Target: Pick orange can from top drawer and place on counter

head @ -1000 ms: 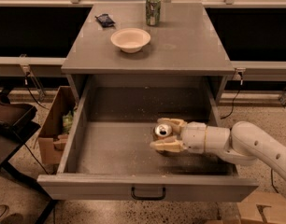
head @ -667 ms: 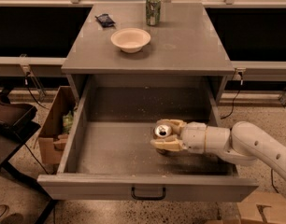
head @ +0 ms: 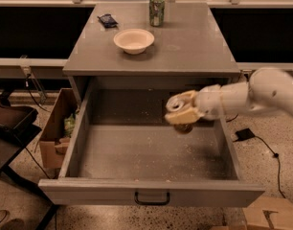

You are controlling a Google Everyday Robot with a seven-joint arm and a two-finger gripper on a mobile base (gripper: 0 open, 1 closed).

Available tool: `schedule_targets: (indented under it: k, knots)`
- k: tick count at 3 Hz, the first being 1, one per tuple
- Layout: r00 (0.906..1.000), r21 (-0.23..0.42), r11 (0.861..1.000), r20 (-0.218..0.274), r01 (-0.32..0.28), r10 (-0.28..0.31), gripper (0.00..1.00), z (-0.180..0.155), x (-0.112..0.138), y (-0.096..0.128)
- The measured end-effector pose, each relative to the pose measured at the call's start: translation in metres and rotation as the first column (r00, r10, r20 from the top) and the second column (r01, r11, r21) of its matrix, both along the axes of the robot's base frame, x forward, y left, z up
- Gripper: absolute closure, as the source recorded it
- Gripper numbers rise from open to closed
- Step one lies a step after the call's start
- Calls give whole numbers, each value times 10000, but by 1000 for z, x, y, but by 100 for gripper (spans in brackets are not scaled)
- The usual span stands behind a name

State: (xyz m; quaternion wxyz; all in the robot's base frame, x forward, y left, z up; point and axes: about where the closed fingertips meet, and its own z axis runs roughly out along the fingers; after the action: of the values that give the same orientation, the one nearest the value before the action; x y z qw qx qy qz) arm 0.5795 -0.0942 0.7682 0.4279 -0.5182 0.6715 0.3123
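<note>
The orange can (head: pixel 185 127) is held tilted in my gripper (head: pixel 182 111), its silver top facing left. The gripper is shut on it, with one cream finger (head: pixel 181 117) across its side. Can and gripper hang in the air above the right rear part of the open top drawer (head: pixel 151 152), below the level of the counter (head: pixel 189 42). My white arm reaches in from the right. The drawer's black handle (head: pixel 152 198) is at the front centre.
On the counter stand a white bowl (head: pixel 133 40), a green and white can (head: pixel 157 10) and a dark packet (head: pixel 107 19). A cardboard box (head: pixel 55 128) sits left of the drawer. A black adapter with its cable (head: pixel 243 134) lies on the floor at right.
The gripper has lifted the orange can off the drawer floor; it now hangs higher and slightly further right.
</note>
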Motion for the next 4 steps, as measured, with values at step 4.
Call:
schedule_targets:
  k: [4]
  knots:
    - [9112, 752, 9348, -2631, 3470, -3171, 100, 223, 71, -153]
